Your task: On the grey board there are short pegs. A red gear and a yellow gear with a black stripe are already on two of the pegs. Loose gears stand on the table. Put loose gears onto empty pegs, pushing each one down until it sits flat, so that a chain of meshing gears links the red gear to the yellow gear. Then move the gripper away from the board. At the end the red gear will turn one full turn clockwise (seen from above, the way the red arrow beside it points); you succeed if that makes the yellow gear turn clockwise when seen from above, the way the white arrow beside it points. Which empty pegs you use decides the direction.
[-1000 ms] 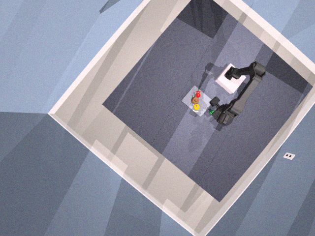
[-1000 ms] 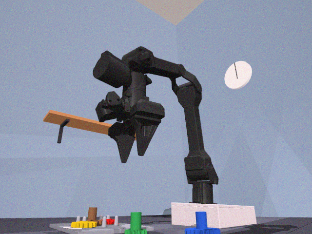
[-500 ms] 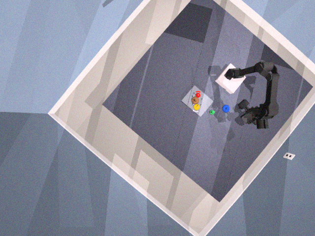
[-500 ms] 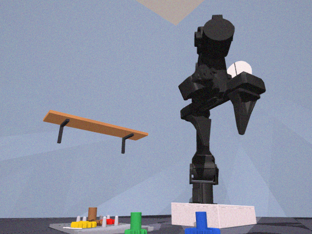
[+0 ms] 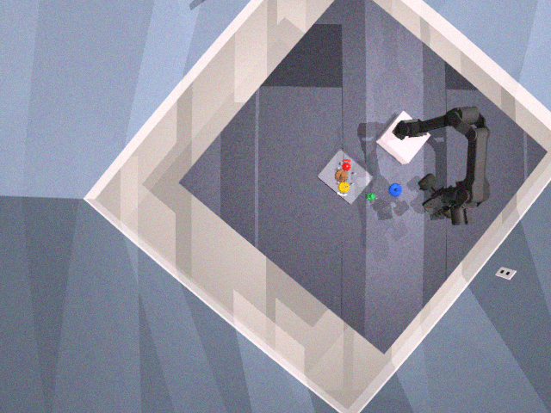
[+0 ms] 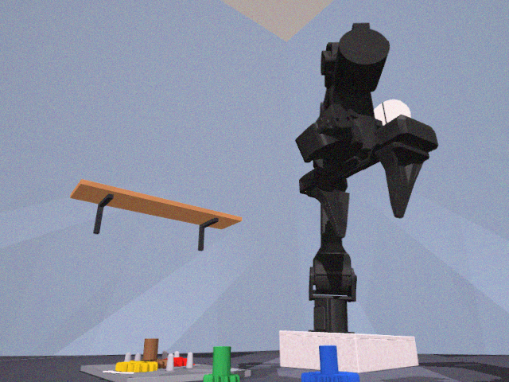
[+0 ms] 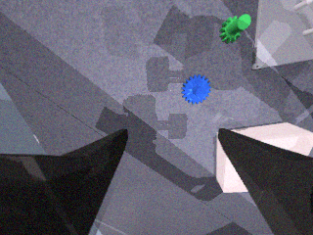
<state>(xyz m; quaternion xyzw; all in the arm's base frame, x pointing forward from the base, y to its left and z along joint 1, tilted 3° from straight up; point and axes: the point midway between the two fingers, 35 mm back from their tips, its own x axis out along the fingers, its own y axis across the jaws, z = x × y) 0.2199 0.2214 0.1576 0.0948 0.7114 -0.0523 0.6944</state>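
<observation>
The grey board [image 5: 329,176] [image 6: 201,375] [image 7: 289,49] bears the red gear [image 5: 344,166] [image 6: 179,361], the yellow gear [image 5: 343,188] [image 6: 136,366] and, between them, a brown gear [image 5: 341,175] [image 6: 150,349] with a tall handle. The brown gear sits low on the board, its rim against or very near both others. Several empty pegs stand around them. A green gear [image 5: 370,196] [image 6: 222,361] [image 7: 231,30] stands beside the board; a larger blue gear [image 5: 395,189] [image 6: 328,364] [image 7: 196,89] stands farther off. My gripper [image 6: 371,226] [image 7: 171,132] is open and empty, high above the table, off the board beyond the blue gear.
The white base block [image 5: 404,155] [image 6: 320,349] [image 7: 232,171] carries the arm. Pale walls [image 5: 249,288] enclose the table area. In the exterior view a wooden shelf [image 6: 156,204] hangs on the wall, and a white disc [image 6: 396,111] shows behind the arm.
</observation>
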